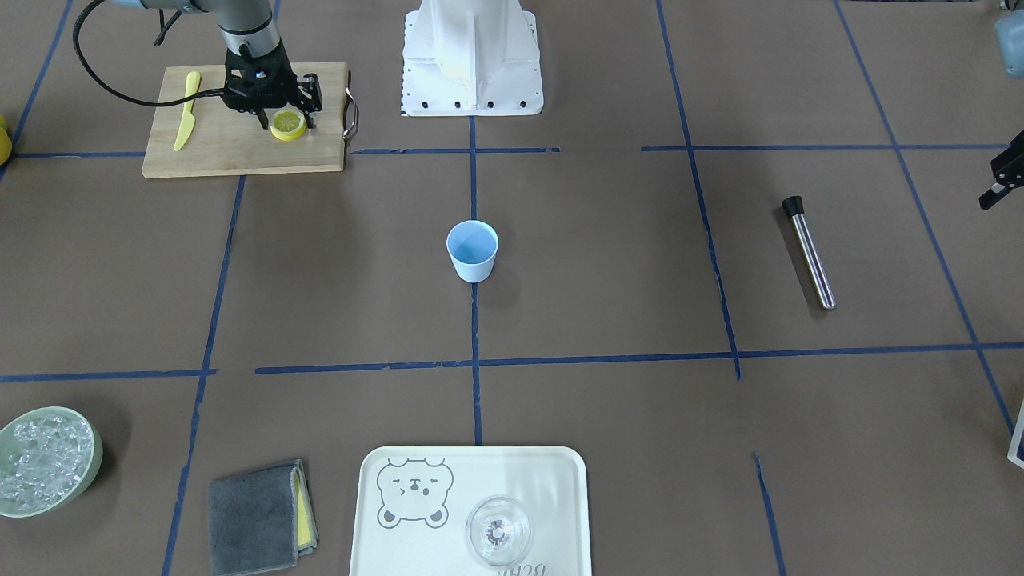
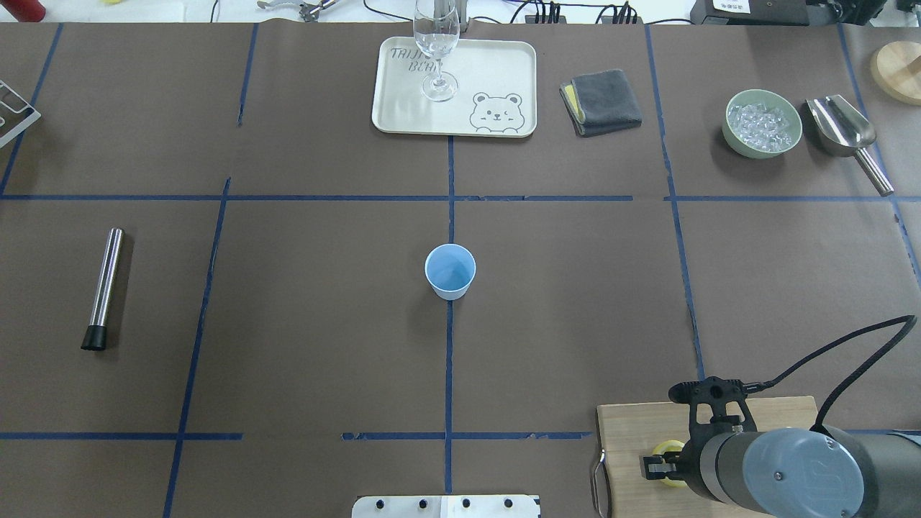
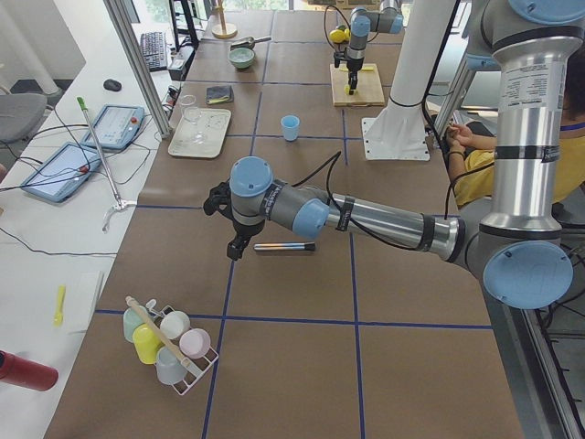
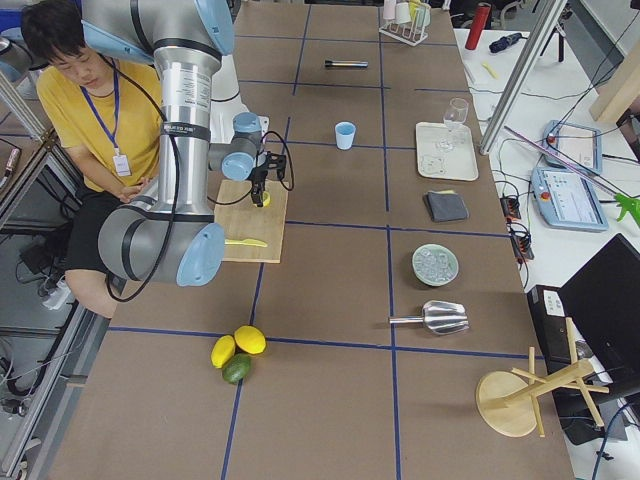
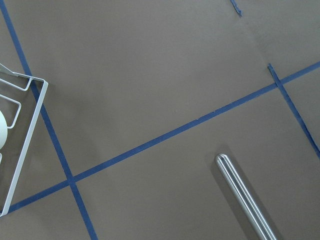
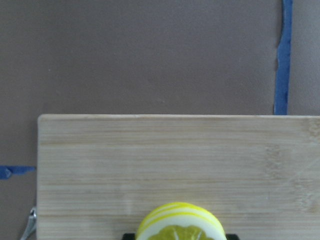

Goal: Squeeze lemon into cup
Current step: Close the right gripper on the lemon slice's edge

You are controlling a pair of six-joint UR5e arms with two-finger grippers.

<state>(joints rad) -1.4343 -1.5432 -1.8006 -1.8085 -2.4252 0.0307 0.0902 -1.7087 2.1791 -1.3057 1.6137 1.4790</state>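
Note:
The lemon (image 1: pixel 288 124) is a round slice lying on the wooden cutting board (image 1: pixel 240 156) at the robot's right. My right gripper (image 1: pixel 286 122) comes straight down over it. One fingertip is on each side of its rind, and the gripper is still closing on the lemon (image 6: pixel 180 222) at board level. The light-blue cup (image 1: pixel 472 250) stands upright at the table's middle (image 2: pixel 450 271), far from the board. My left gripper (image 1: pixel 1000 180) hangs at the table's other end above a metal rod; its fingers show too little to tell open from shut.
A yellow knife (image 1: pixel 186 120) lies on the board. A steel rod (image 1: pixel 810 252) lies on the robot's left side. On the far edge are a tray (image 1: pixel 384 552) holding a glass (image 1: pixel 498 530), a grey cloth (image 1: pixel 258 516) and an ice bowl (image 1: pixel 94 456).

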